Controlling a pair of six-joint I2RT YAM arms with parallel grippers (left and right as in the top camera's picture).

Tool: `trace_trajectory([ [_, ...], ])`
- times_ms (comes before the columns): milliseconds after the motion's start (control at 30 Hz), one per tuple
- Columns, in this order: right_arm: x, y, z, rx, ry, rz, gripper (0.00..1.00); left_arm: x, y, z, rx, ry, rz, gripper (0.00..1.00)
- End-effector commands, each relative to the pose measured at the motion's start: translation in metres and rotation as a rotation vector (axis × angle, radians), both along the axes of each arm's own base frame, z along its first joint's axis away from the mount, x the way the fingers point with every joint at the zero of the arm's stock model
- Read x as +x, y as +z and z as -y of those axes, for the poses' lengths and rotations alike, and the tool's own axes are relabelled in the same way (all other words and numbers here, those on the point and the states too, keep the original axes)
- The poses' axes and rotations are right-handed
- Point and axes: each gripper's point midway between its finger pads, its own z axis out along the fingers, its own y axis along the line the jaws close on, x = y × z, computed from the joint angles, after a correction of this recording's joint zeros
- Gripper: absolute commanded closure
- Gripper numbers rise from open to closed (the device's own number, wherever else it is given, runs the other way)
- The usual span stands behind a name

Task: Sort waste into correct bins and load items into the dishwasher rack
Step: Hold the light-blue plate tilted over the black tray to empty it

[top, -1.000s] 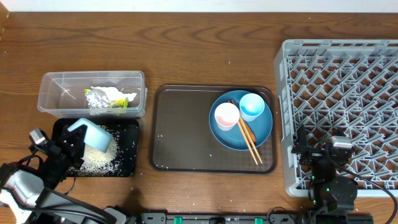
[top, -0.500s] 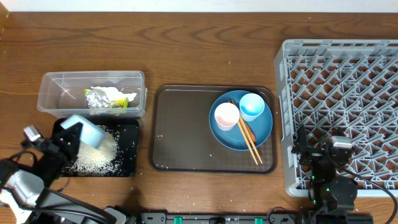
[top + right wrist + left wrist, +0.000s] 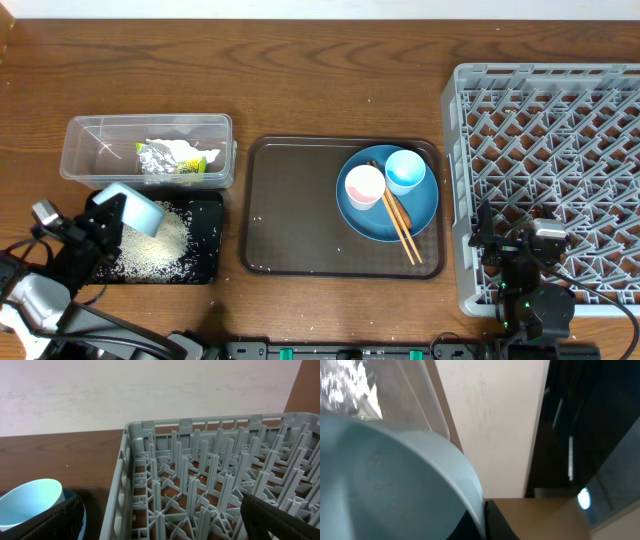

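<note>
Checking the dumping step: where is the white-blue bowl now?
The bowl is at far left in the overhead view, tilted in the left gripper over the black tray of rice, in front of the clear tub.

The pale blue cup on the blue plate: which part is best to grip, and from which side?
I would pinch the rim of the pale blue cup from above, one finger inside, one outside, on its right side. It stands upright with its mouth open, and the white cup and chopsticks crowd its left and front.

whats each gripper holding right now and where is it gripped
The left gripper holds the white-blue bowl by its rim, tilted over the black tray. The right gripper is open and holds nothing.
</note>
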Motion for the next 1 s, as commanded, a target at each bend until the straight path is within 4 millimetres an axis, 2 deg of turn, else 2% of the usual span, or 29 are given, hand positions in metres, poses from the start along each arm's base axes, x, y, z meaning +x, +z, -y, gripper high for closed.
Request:
trace_trajectory([
  [0,0.000,0.000,-0.004,0.009,0.013,0.003,0.01,-0.001,0.004,0.001,-0.071,0.003,-0.007,0.94],
  [67,0.000,0.000,-0.004,0.009,0.013,0.003,0.01,0.001,0.004,-0.004,0.021,0.001,0.032,0.94],
  [167,0.000,0.000,-0.004,0.009,0.013,0.003,0.01,-0.002,0.004,0.002,-0.071,0.002,-0.006,0.94],
  [233,0.000,0.000,-0.004,0.009,0.013,0.003,0.01,0.000,0.003,-0.002,0.024,0.000,0.027,0.94],
  [267,0.000,0.000,-0.004,0.009,0.013,0.003,0.01,0.002,-0.004,-0.008,0.068,0.010,-0.002,0.94],
  [300,0.000,0.000,-0.004,0.009,0.013,0.003,0.01,0.002,-0.006,-0.007,0.034,0.014,-0.030,0.94],
  [367,0.000,0.000,-0.004,0.009,0.013,0.003,0.01,-0.001,0.004,0.001,-0.031,0.000,0.010,0.94],
  [467,0.000,0.000,-0.004,0.009,0.013,0.003,0.01,0.002,-0.003,-0.008,0.051,0.010,0.001,0.94],
  [533,0.000,0.000,-0.004,0.009,0.013,0.003,0.01,0.000,0.004,-0.001,-0.052,0.004,-0.001,0.94],
  [633,0.000,0.000,-0.004,0.009,0.013,0.003,0.01,0.004,-0.007,-0.012,0.044,0.021,-0.029,0.94],
  [733,0.000,0.000,-0.004,0.009,0.013,0.003,0.01,-0.001,0.001,0.000,-0.076,0.007,-0.029,0.94],
  [800,0.000,0.000,-0.004,0.009,0.013,0.003,0.01,0.001,-0.003,-0.007,0.014,0.013,-0.014,0.94],
  [900,0.000,0.000,-0.004,0.009,0.013,0.003,0.01,0.000,0.004,0.000,-0.081,0.003,-0.013,0.94],
  [967,0.000,0.000,-0.004,0.009,0.013,0.003,0.01,0.003,0.002,-0.007,0.004,0.006,0.011,0.94],
])
